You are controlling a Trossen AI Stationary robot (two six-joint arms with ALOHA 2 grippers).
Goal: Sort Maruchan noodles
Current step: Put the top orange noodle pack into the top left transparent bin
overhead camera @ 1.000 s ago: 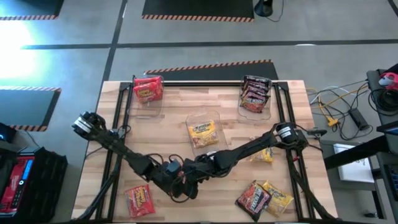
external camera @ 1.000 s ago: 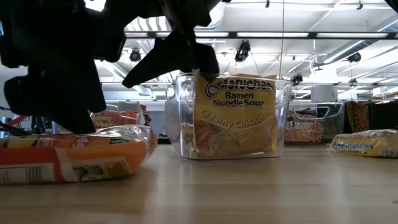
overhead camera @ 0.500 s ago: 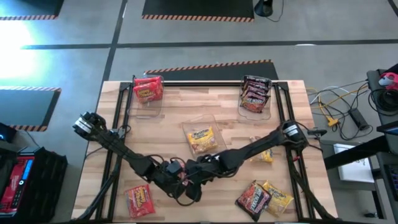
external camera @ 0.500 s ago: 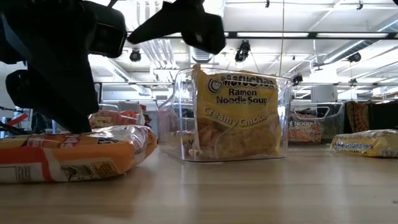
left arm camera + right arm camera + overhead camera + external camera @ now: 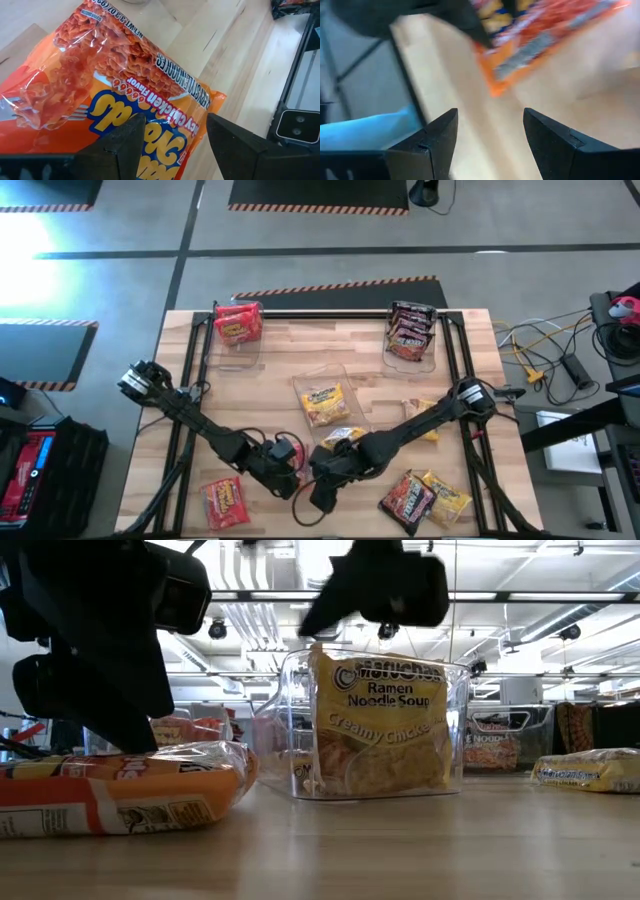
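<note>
From above, the left gripper [image 5: 285, 472] and right gripper [image 5: 322, 492] met near the table's [image 5: 280, 360] front edge, over an orange packet [image 5: 287, 448]. A yellow Creamy Chicken packet [image 5: 323, 403] stood in the middle clear bin [image 5: 343, 375]. At table height, that orange packet [image 5: 115, 790] lay flat. Each wrist view showed fingers [image 5: 125, 142] spread, empty; the left's straddled the orange packet [image 5: 120, 85].

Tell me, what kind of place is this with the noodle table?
Probably a robot lab or workshop. The wooden table stands on a grey floor marked with striped hazard tape, cables trail beside it, and the level view shows an open ceiling with hanging lights.
</note>
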